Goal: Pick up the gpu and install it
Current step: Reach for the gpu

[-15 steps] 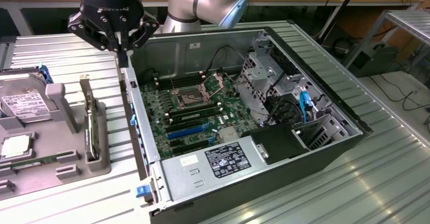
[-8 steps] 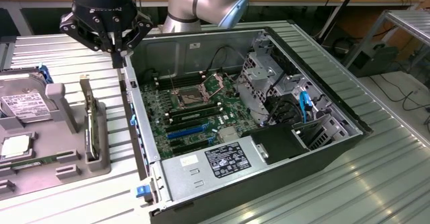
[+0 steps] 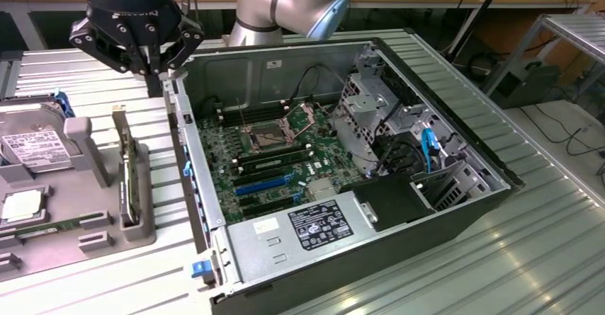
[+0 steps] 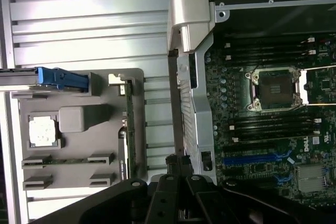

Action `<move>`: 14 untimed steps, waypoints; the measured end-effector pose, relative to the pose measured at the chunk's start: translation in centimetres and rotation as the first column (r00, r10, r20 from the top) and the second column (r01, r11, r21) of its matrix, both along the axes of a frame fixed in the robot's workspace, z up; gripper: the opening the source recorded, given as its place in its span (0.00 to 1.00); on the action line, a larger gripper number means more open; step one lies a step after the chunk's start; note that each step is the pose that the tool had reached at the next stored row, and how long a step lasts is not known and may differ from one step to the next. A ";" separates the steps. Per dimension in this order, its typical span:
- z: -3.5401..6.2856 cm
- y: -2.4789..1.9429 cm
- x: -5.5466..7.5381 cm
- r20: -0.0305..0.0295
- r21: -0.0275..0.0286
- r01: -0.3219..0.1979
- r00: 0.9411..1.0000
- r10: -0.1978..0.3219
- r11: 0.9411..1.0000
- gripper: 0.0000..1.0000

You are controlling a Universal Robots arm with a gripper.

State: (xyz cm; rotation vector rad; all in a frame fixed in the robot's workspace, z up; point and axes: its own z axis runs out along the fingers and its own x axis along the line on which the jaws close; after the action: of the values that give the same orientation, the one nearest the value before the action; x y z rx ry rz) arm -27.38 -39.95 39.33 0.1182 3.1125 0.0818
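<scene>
The gpu (image 3: 123, 159), a thin dark card with a silver bracket, stands on edge in a grey moulded holder (image 3: 142, 230) on the ribbed metal desk (image 3: 47, 67), just beside the open black computer case (image 3: 397, 258). The black hand (image 3: 156, 74), fingers together and empty, hangs near the case's wall. Lowered like that, it would likely knock the wall's rim or the card's top edge instead of straddling it.

Black claw (image 3: 154, 73) downward, fingers together; silver arm joint (image 3: 288, 7) toward the exterior view's right
</scene>
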 end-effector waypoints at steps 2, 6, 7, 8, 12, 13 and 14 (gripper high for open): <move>0.00 0.00 -0.2 0.000 0.000 0.000 1.000 0.000 1.000 0.11; 0.00 -0.01 -0.7 0.000 0.001 0.000 1.000 0.000 1.000 0.11; 0.00 -0.02 -0.9 0.000 0.002 0.000 1.000 0.000 1.000 0.11; 0.00 -0.02 -1.0 0.000 0.002 0.000 1.000 0.000 1.000 0.11; 0.00 -0.04 -1.9 0.000 0.003 0.000 1.000 0.000 1.000 0.11; 0.00 -0.05 -2.2 0.000 0.003 0.000 1.000 0.000 1.000 0.11; 0.00 -0.05 -2.4 0.000 0.003 0.000 1.000 0.000 1.000 0.11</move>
State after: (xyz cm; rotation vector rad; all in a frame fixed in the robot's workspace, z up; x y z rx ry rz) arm -29.79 -40.00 39.33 0.1183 3.1125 0.0870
